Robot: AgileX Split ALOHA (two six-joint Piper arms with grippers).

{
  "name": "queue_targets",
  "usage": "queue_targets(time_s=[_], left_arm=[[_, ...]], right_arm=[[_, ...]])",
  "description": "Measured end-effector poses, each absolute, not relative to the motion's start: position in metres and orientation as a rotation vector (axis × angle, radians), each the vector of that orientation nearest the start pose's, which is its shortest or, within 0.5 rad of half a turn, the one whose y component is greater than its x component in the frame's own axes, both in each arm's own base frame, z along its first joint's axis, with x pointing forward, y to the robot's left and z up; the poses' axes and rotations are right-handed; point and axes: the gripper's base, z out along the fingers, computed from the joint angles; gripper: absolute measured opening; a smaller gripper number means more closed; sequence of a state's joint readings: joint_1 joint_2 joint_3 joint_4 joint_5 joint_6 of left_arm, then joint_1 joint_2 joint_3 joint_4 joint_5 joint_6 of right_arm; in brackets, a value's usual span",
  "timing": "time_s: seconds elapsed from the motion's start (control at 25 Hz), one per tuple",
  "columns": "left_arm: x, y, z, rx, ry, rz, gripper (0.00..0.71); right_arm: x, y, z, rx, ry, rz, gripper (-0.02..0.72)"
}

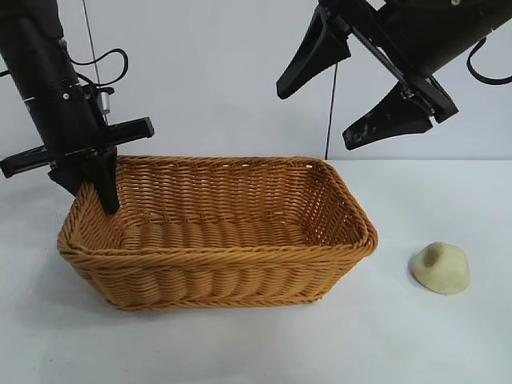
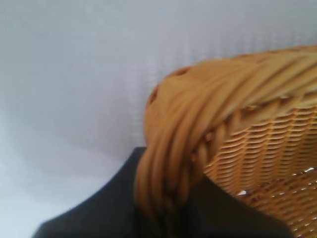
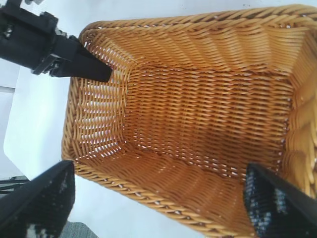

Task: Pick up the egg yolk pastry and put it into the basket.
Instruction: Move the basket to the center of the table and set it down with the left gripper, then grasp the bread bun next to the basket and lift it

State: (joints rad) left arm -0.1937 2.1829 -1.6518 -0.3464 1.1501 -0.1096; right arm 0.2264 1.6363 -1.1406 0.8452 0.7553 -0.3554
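Note:
The orange-brown wicker basket (image 1: 216,232) stands mid-table with nothing in it. The pale yellow egg yolk pastry (image 1: 441,268) lies on the table to the basket's right, apart from it and from both grippers. My left gripper (image 1: 102,196) is at the basket's back left corner, shut on the braided rim (image 2: 173,144), with one dark finger on each side of it. My right gripper (image 1: 314,118) hangs open and empty high above the basket's right end. In the right wrist view its fingertips (image 3: 42,206) frame the basket's inside (image 3: 198,114). The pastry is out of both wrist views.
White table surface (image 1: 448,352) lies around the basket and pastry. A white wall stands behind. The left gripper also shows in the right wrist view (image 3: 91,69) at the basket's corner.

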Motion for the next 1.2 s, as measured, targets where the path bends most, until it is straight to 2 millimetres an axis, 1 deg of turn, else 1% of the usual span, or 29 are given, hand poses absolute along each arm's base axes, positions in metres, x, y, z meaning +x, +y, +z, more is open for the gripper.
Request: queue_targets(time_s=[0.24,0.48,0.52,0.6,0.68,0.76,0.8,0.84,0.92,1.08,1.16,1.2], left_arm=[[0.420,-0.111,0.141,-0.089,3.175,-0.498,0.149],[0.421,-0.111,0.141,-0.088,3.166,-0.502,0.153],[0.422,-0.111,0.140,-0.089,3.165,-0.504,0.174],[0.423,-0.111,0.140,-0.095,3.154,-0.508,0.279],[0.423,-0.111,0.140,-0.095,3.153,-0.508,0.448],[0.423,-0.112,0.140,-0.094,3.154,-0.508,0.582],[0.423,-0.112,0.140,-0.094,3.156,-0.509,0.625],[0.422,-0.112,0.140,-0.093,3.162,-0.510,0.651],[0.421,-0.112,0.140,-0.088,3.183,-0.514,0.676],[0.416,-0.111,0.142,-0.075,3.224,-0.515,0.691],[0.415,-0.111,0.149,-0.066,3.217,-0.512,0.693],[0.415,-0.111,0.156,-0.059,3.201,-0.511,0.694]], right_arm=[[0.321,0.122,0.259,-0.085,2.573,0.901,0.634],[0.321,0.122,0.259,-0.085,2.573,0.900,0.634],[0.321,0.122,0.259,-0.085,2.573,0.900,0.634],[0.321,0.122,0.259,-0.085,2.573,0.900,0.634],[0.321,0.122,0.259,-0.085,2.573,0.900,0.634],[0.321,0.122,0.259,-0.085,2.573,0.900,0.634],[0.321,0.122,0.259,-0.085,2.573,0.900,0.634],[0.321,0.122,0.259,-0.085,2.573,0.900,0.634],[0.321,0.122,0.259,-0.085,2.573,0.900,0.634],[0.321,0.122,0.258,-0.087,2.576,0.902,0.634],[0.321,0.122,0.258,-0.087,2.576,0.903,0.634],[0.321,0.122,0.258,-0.087,2.576,0.903,0.634]])
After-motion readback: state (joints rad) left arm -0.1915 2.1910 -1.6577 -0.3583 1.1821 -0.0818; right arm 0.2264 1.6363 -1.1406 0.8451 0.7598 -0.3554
